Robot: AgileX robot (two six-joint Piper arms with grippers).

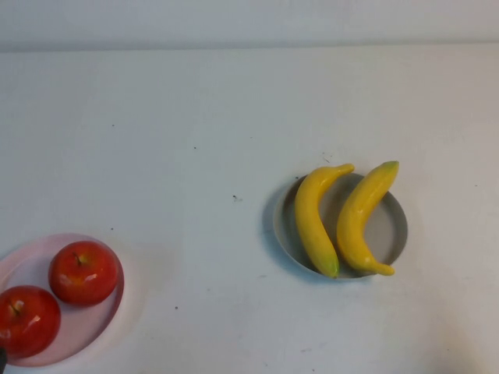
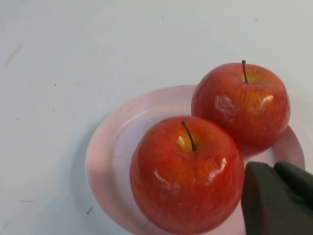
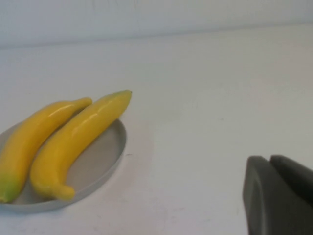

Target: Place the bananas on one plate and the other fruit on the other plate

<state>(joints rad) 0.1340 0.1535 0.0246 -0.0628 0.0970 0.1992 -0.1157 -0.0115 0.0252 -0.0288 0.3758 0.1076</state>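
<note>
Now two bananas (image 1: 343, 218) fill one plate (image 1: 394, 226), two apples (image 1: 84, 272) another (image 1: 90, 323).

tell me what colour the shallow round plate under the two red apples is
Pale pink plate, clearest in the left wrist view.

Looks like a lab or test setup, not a home kitchen. Plain white table (image 1: 234, 117) with a few small dark specks, meeting a bare pale wall (image 1: 249, 19) at the far edge. Nothing domestic around: only glossy, plastic-looking bananas (image 1: 343, 222) on a grey-blue plate (image 1: 396, 226) and shiny red apples (image 1: 84, 273) on a pale pink plate (image 1: 78, 331). Dark pincer parts at the edges of both wrist views, pointing to a robot workstation.
</note>
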